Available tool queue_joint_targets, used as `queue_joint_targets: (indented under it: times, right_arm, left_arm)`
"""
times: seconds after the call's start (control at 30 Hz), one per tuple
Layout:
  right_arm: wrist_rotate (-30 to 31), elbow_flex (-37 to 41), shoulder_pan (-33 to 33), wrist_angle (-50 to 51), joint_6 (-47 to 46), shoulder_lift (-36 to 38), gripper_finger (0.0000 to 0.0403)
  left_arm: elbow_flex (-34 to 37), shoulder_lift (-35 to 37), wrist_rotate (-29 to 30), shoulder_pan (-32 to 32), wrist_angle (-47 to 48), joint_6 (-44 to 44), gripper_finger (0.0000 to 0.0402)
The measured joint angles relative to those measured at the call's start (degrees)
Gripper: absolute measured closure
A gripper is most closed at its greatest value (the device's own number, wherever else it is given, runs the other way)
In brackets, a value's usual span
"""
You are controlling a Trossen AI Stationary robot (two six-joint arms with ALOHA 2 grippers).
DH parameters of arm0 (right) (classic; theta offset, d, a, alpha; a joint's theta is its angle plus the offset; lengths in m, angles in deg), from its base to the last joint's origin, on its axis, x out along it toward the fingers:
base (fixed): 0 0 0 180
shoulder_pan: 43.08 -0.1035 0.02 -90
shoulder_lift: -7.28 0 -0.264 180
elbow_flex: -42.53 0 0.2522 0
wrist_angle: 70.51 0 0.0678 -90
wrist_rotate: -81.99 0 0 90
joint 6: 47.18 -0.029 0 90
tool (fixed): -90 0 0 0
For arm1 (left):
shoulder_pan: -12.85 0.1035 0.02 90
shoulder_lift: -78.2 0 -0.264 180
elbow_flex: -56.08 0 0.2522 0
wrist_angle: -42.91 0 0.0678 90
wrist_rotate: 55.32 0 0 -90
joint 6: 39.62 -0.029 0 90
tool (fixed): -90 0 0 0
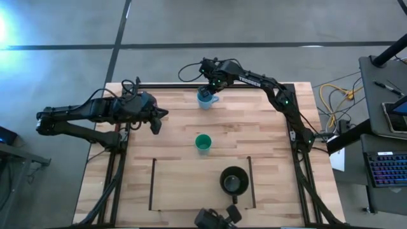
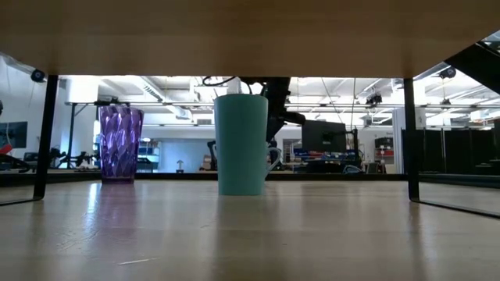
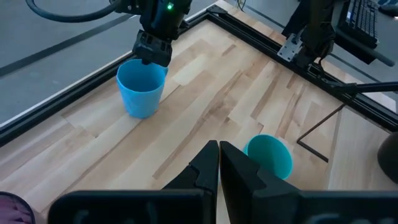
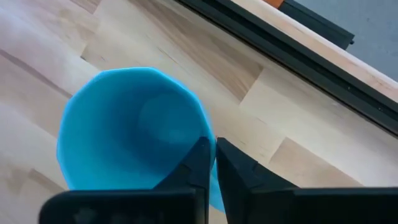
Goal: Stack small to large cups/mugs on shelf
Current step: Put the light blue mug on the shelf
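Observation:
The light-blue mug (image 1: 205,98) stands upright near the table's far edge, and my right gripper (image 1: 207,90) is shut on it from above. The green cup (image 1: 203,142) stands on its base mid-table. In the low view the green cup (image 2: 242,144) hides most of the mug. The black mug (image 1: 234,181) stands inside the lined shelf (image 1: 191,187), near its right line. The purple tumbler (image 2: 119,144) stands at the left, under my left arm in the high view. My left gripper (image 1: 158,122) hangs shut above the table's left part, holding nothing. My right gripper pinches the mug's wall at the rim (image 4: 208,138), one finger inside the mug and one outside. The fingers (image 3: 152,53) come from above, slanting in from the far side. The mug stays upright with its base on the table.
A black metal frame (image 1: 191,85) runs along the table's far edge, just behind the mug, and down both sides. A dark camera mount (image 1: 216,219) sits at the near edge. Bare wood lies between the green cup and the shelf.

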Motion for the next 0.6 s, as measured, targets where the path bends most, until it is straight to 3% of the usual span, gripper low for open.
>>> queue_joint_targets:
  times: [0.23,0.6]
  right_arm:
    - [0.48,0.31,-0.7,0.8,0.03,0.09,0.0379]
    - [1.52,1.09,-1.6,0.73,0.18,-0.02,0.0292]
  left_arm:
    - [-0.02,0.11,-0.01,0.0,0.0,-0.01,0.0402]
    - [-0.02,0.24,-0.02,0.0,0.04,-0.05,0.0402]
